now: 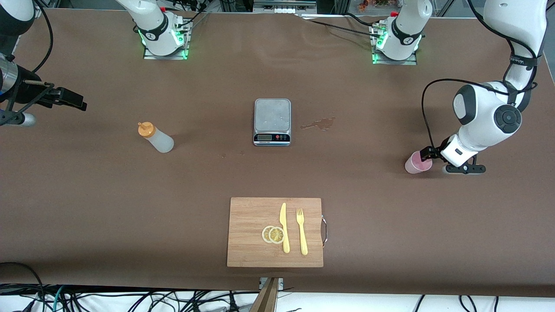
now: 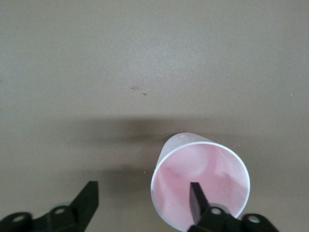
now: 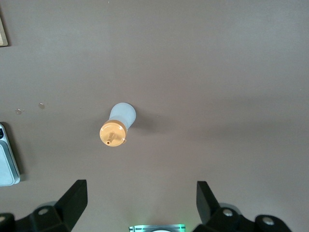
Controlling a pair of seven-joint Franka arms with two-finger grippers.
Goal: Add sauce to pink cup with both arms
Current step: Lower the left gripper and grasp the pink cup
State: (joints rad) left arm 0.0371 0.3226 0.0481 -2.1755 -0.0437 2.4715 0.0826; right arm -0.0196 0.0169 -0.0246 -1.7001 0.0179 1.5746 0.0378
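The pink cup (image 1: pixel 417 164) stands on the brown table at the left arm's end. My left gripper (image 1: pixel 426 153) is low at its rim and open. In the left wrist view the cup (image 2: pixel 212 164) has one finger (image 2: pixel 196 195) inside it and the other finger (image 2: pixel 88 195) outside; the left gripper (image 2: pixel 143 192) straddles the wall without closing on it. The sauce bottle (image 1: pixel 157 138) with its orange cap stands toward the right arm's end. My right gripper (image 1: pixel 71 99) hangs open and empty above the table. It looks down on the bottle (image 3: pixel 119 126), which lies clear of the right gripper (image 3: pixel 140 189).
A steel kitchen scale (image 1: pixel 272 116) sits mid-table, with a small wet stain (image 1: pixel 319 124) beside it. A wooden cutting board (image 1: pixel 251 242) nearer the front camera carries a knife (image 1: pixel 284 227), a fork (image 1: pixel 301 231) and lemon slices (image 1: pixel 273 234).
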